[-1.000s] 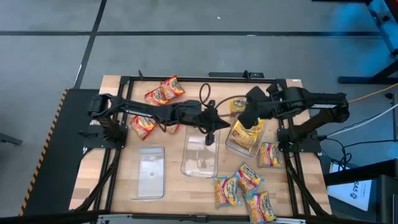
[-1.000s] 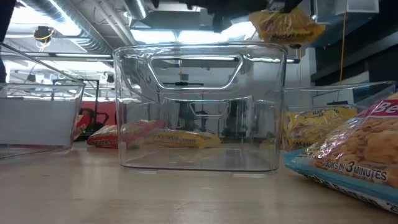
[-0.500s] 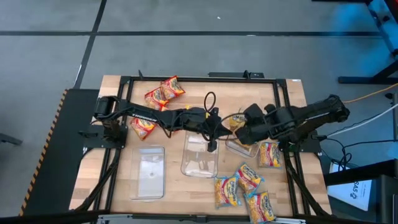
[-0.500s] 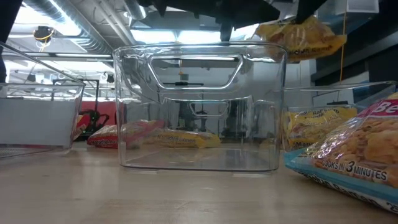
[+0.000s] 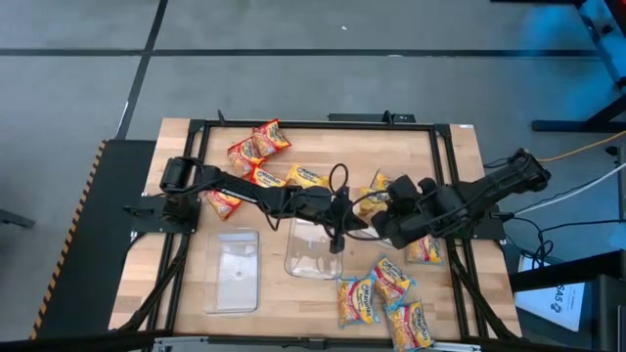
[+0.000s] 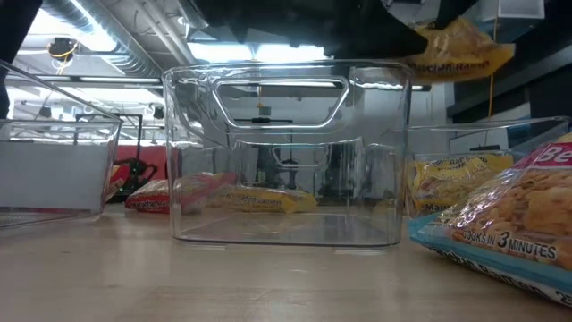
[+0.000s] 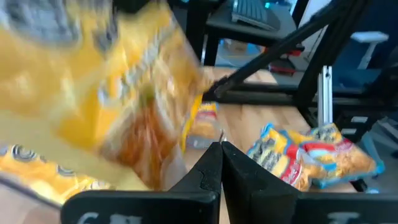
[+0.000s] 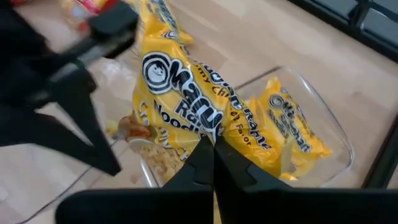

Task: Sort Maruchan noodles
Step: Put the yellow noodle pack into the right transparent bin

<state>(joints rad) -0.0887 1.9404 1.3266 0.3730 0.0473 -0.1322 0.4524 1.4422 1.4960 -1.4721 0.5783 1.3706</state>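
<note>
Landmark for this entry: the middle clear tray, which stands on the wooden surface between two other clear trays.

Right gripper: I see its fingers pinched together on the edge of a yellow Maruchan packet. The packet hangs off the surface, above the rim of the clear tray on the right, just beside the middle tray. That right-hand tray already has yellow packets lying inside. In the low view the held packet shows up high, above and beside the middle tray's top corner.

Left gripper: fingers closed together, nothing between them. It sits over the far edge of the middle tray, close to the right gripper, with the held packet blurred right in front of its camera.

Middle tray: I see no packets inside it in the low view. The clear tray on the left stands beside it; contents not discernible.

Loose packets: red ones lie beyond the left tray, near the far edge of the surface. One yellow packet lies just behind the middle tray. A cluster of blue-edged packets lies on the near side, beside the middle tray's near right corner. One more packet lies beside the right tray, partly under the right arm.
</note>
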